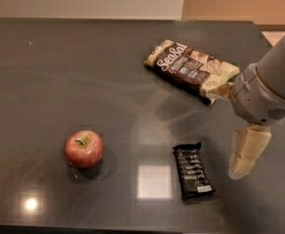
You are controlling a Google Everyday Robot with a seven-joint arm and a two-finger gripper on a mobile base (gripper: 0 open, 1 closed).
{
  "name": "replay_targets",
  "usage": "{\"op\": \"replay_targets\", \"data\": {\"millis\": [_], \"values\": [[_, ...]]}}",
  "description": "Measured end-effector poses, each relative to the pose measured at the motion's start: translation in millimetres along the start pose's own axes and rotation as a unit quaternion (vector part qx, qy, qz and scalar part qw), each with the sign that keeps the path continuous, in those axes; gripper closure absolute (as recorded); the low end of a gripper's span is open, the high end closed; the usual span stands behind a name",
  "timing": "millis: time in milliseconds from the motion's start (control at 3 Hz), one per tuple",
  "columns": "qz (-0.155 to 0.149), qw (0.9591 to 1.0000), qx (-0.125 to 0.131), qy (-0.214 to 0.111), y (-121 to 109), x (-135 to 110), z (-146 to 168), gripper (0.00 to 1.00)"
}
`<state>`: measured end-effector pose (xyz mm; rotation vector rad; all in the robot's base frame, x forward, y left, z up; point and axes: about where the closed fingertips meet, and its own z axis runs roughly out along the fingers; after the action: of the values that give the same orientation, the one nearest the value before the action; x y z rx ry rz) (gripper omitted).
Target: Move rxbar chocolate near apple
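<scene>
The rxbar chocolate (193, 171), a small flat black bar with rows of white text, lies on the dark table at the lower middle. The red apple (84, 148) with a yellowish-green stem patch sits to its left, about a third of the table's width away. My gripper (227, 131) hangs at the right, just right of the bar and above the table. Its cream fingers (247, 150) are spread apart and hold nothing. One finger points down beside the bar, and the other reaches toward the snack bag.
A brown-and-cream "Sea Salt" snack bag (189, 68) lies at the upper right, its right end partly behind my gripper. The dark table (59, 72) has its far edge against a pale wall and its right edge near my arm.
</scene>
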<state>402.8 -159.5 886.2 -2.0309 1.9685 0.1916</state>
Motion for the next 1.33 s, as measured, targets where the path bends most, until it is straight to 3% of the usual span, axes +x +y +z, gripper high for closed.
{"op": "replay_targets", "data": {"millis": [333, 1333], "values": [[-0.028, 0.9991, -0.030, -0.004, 17.0, -8.6, 32.7, 0.00], [-0.084, 0.9949, -0.050, -0.025, 50.4, -29.3, 86.4, 0.00]]}}
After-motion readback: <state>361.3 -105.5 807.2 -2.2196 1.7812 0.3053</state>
